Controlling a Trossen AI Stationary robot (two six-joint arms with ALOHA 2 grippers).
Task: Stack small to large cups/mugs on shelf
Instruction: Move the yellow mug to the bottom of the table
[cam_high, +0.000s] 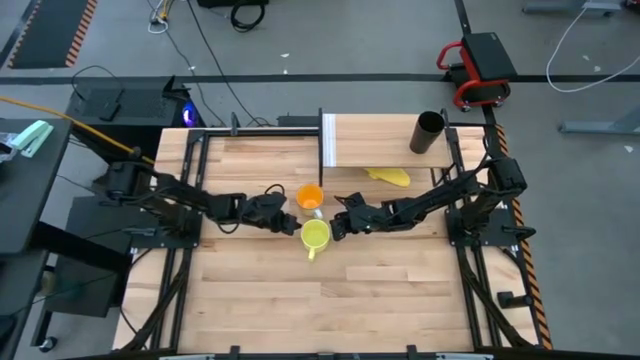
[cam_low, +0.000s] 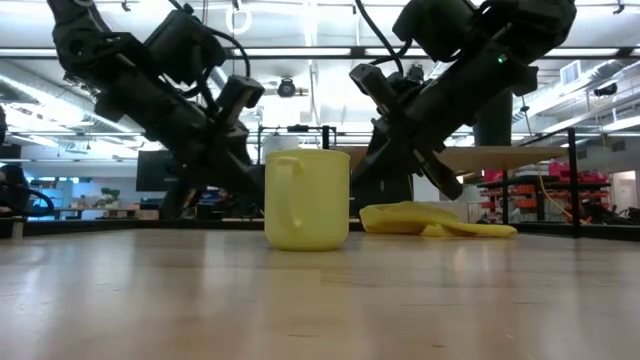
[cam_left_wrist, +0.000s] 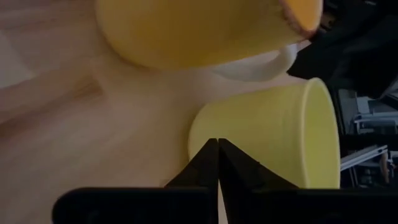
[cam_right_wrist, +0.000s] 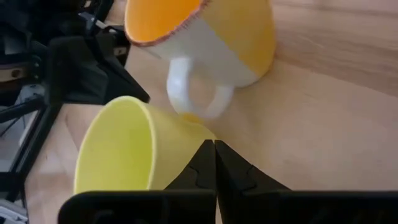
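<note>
The yellow mug (cam_high: 315, 235) stands upright on the table near the middle, its handle toward the near edge. The orange cup (cam_high: 310, 196), with a pale base and white handle, stands just beyond it on the far side. The tall black cup (cam_high: 429, 132) stands on the shelf (cam_high: 385, 140) at the far side. My left gripper (cam_high: 296, 228) is shut, at the yellow mug's left side. My right gripper (cam_high: 335, 228) is shut, at its right side. My left gripper has its shut fingertips (cam_left_wrist: 217, 149) level against the upper wall of the yellow mug, coming from the table's left; I cannot tell whether they touch it. My right gripper has its shut fingertips (cam_right_wrist: 213, 149) at the mug's opposite wall (cam_right_wrist: 193, 134), coming from the right; touch cannot be told.
A flat yellow banana-like thing (cam_high: 388, 176) lies on the table right of the orange cup, in front of the shelf. The white strip on the shelf's left end lies just beyond the orange cup. Bare wood lies toward the near edge (cam_high: 320, 310).
</note>
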